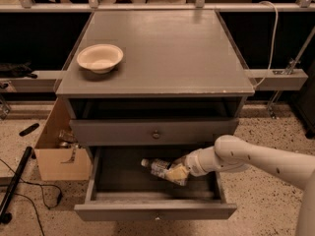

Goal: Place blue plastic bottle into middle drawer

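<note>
The blue plastic bottle (158, 167) is a small clear bottle with a white cap pointing left. It lies tilted inside the open middle drawer (155, 211), low over its dark interior. My gripper (178, 173) reaches into the drawer from the right and is shut on the bottle's base end. The white arm (246, 159) extends over the drawer's right side. I cannot tell whether the bottle touches the drawer floor.
A closed slimmer drawer front with a round knob (155, 133) sits just above the open drawer. A cream bowl (100, 58) stands on the cabinet top at the left. A cardboard box (59, 154) and cables lie on the floor to the left.
</note>
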